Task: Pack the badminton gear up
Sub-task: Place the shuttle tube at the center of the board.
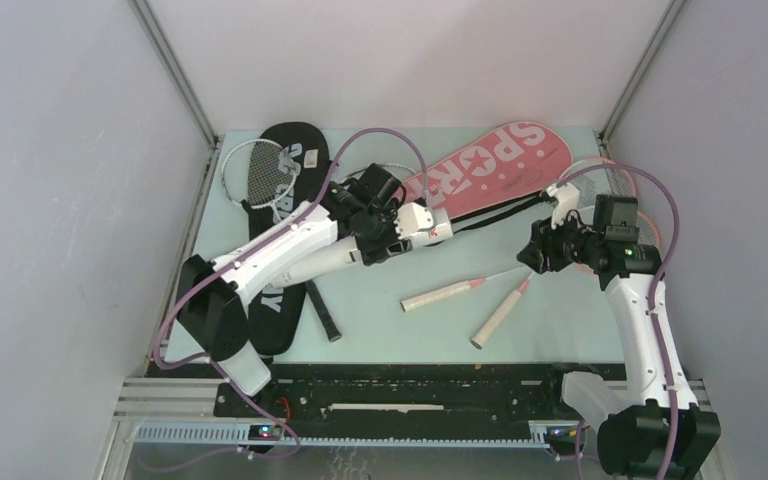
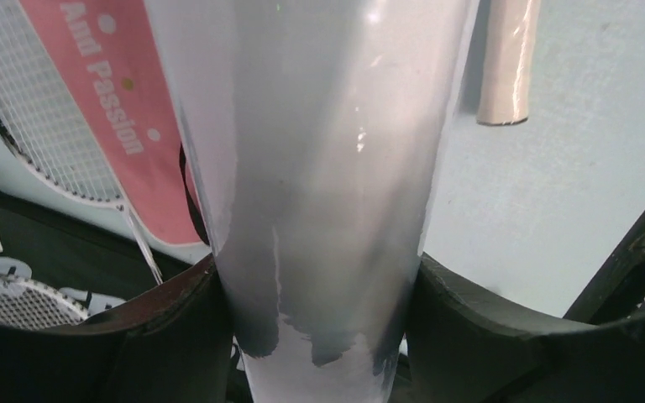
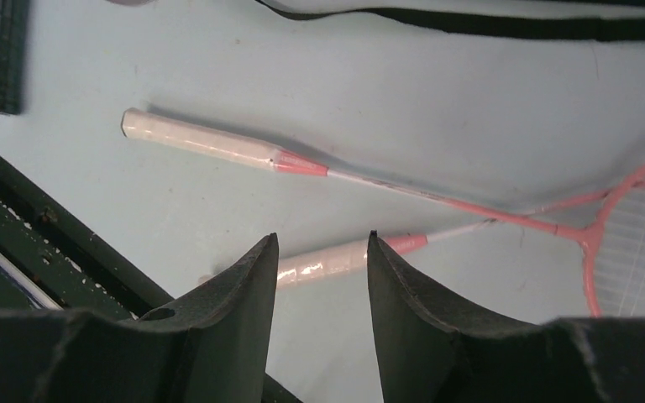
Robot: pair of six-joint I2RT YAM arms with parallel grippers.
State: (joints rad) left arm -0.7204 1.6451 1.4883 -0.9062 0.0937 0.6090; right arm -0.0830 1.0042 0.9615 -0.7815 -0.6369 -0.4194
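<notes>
Left arm [image 1: 280, 245] extended, left tool [image 2: 319, 281] clamped, right arm [image 1: 642, 315] bent, right tool [image 3: 320, 252] parted

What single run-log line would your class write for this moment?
left end effector: shut on long glossy white tube | right end effector: open, above white-wrapped racket handle | handle: not gripped

I see table [image 1: 390, 340]: pale blue-green top, flat | walls: plain white panels at left [image 1: 60, 200], far [image 1: 400, 60] and right [image 1: 740, 100] | corners: one metal post at far left [image 1: 175, 70], one at far right [image 1: 645, 65] | near edge: black plate [image 1: 440, 390] lies along the table; grey slotted duct [image 1: 180, 433] just nearer to me
</notes>
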